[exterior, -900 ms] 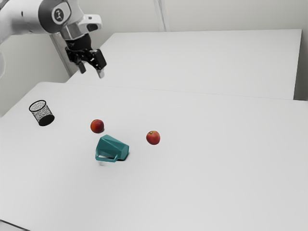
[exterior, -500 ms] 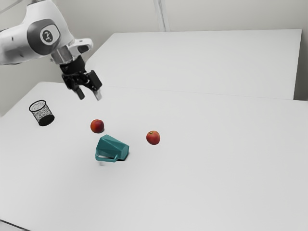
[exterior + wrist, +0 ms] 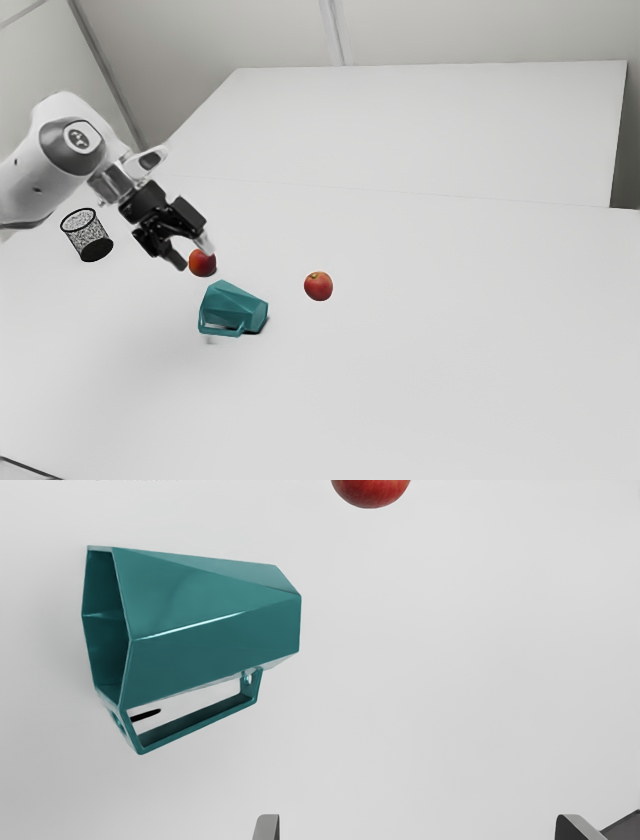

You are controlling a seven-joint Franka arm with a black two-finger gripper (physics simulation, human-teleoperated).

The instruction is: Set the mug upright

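Observation:
My gripper (image 3: 193, 258) is in the air above the table in the exterior view, up and toward that view's left from the mug. The teal faceted mug (image 3: 236, 306) lies on its side, its handle low and toward the camera. In the wrist view the mug (image 3: 210, 610) shows its open mouth at one end and its narrower closed base at the other, with the handle along its side nearest my fingers. The gripper (image 3: 417, 825) stands open there, fingertips wide apart, nothing between them and not touching the mug.
A red fruit (image 3: 203, 263) sits beside the mug, partly behind my fingers in the exterior view. Another red fruit (image 3: 318, 286) lies toward the exterior view's right. A black mesh cup (image 3: 90, 240) stands near the arm. All rest on the white table (image 3: 420, 380).
My hand has come down and nearer the mug, the arm lowering at the exterior view's left. The mug, both fruits and the mesh cup have kept their places.

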